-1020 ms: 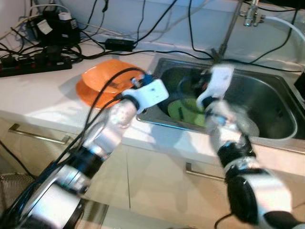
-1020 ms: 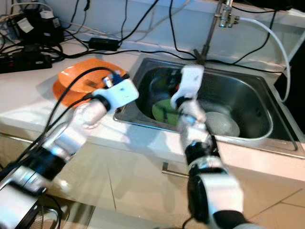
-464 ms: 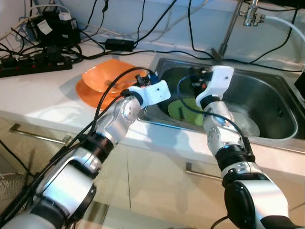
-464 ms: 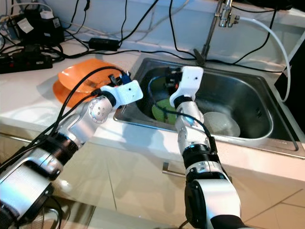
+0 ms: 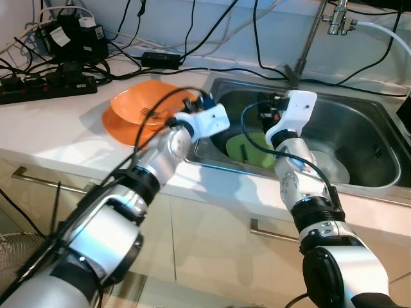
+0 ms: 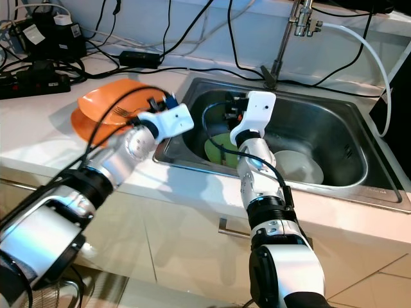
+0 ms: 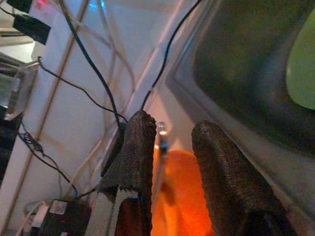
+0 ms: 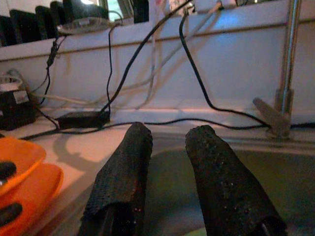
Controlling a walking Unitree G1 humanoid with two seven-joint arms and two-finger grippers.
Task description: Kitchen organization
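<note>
Two stacked orange plates (image 5: pixel 125 115) sit on the white counter left of the steel sink (image 5: pixel 379 131), with a dark fork (image 5: pixel 149 113) lying in the top one. My left gripper (image 5: pixel 191 101) hovers at the plates' right edge by the sink rim. Its fingers (image 7: pixel 140 147) are apart, and a thin silver utensil (image 7: pixel 160 142) shows in the gap beside one finger, over the orange plate (image 7: pixel 182 191). My right gripper (image 5: pixel 264 115) hangs open over the sink's left part with nothing between its fingers (image 8: pixel 123 167). A green plate (image 5: pixel 255 149) lies in the sink below it.
A pale round dish (image 5: pixel 335 172) lies in the sink right of the green plate. The tap (image 5: pixel 335 19) rises behind the sink. Power strips (image 5: pixel 45 86), adapters and many black cables crowd the counter's back. Cabinet drawers with metal handles (image 5: pixel 54 183) run below.
My left gripper has shifted a little right, toward the sink. My right arm, blurred in motion a second ago, now holds still over the sink.
</note>
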